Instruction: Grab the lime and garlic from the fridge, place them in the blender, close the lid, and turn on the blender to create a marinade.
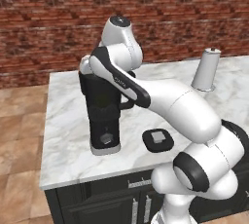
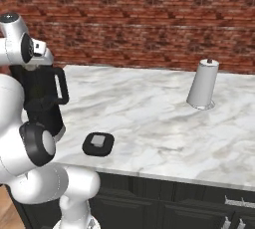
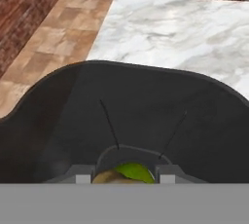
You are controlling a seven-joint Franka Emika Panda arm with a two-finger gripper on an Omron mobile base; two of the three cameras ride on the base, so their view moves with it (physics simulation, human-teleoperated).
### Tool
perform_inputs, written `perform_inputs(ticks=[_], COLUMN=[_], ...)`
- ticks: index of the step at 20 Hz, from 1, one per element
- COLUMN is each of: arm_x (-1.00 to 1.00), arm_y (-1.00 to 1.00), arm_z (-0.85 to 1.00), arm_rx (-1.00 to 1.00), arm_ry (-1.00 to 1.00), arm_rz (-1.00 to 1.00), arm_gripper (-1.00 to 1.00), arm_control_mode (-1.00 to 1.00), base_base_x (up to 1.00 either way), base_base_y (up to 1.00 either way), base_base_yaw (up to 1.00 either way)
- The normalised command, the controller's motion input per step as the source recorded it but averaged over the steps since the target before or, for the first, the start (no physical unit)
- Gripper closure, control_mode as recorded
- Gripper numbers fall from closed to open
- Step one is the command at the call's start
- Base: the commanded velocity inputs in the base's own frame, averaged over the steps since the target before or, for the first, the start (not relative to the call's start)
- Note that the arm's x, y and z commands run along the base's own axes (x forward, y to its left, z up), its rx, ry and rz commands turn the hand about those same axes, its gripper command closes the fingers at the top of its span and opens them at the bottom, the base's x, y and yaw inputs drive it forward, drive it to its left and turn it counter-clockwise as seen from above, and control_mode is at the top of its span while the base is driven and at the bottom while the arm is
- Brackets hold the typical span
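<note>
The black blender (image 1: 103, 121) (image 2: 42, 103) stands open-topped near the counter's left end. My arm bends over it and the hand reaches down into the dark jug (image 3: 126, 106). In the hand view my gripper (image 3: 124, 177) is open above the yellow-green lime (image 3: 133, 172), which lies below the two finger tips inside the jug. A greenish patch shows through the jug wall in the left base view. A small tan shape (image 3: 103, 177) sits against the lime's left side; I cannot tell whether it is the garlic. The black lid (image 1: 158, 140) (image 2: 98, 144) with its grey cap lies flat on the counter right of the blender. The fridge is out of view.
A pale grey tapered roll on a stand (image 1: 206, 69) (image 2: 202, 84) rises at the counter's far right. The white marble counter (image 2: 149, 118) sits on dark cabinets with silver handles (image 1: 138, 183). A brick wall runs behind, and tiled floor (image 1: 19, 121) lies left of the counter.
</note>
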Motion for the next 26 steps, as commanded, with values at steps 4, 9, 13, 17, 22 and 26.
perform_inputs(ticks=[4,9,13,17,22,26], arm_x=[-0.15,-0.15,-0.35,-0.16,-0.08,-0.03], arm_y=[0.11,0.12,0.04,0.10,0.09,0.00], arm_z=[-0.52,-0.54,-0.50,-0.41,-0.13,0.00], arm_rx=[-0.03,-0.03,0.00,0.00,0.00,0.00], arm_ry=[0.00,0.02,0.06,0.04,-0.04,-0.13], arm_rz=[0.00,0.00,0.00,0.00,0.00,0.00], arm_gripper=[1.00,1.00,1.00,-1.00,-1.00,-1.00], arm_control_mode=[-1.00,-1.00,-1.00,-1.00,-1.00,-1.00], base_base_x=[0.00,0.00,0.00,0.00,0.00,0.00], base_base_y=[0.00,0.00,0.00,0.00,0.00,0.00], base_base_yaw=[0.00,0.00,0.00,0.00,0.00,0.00])
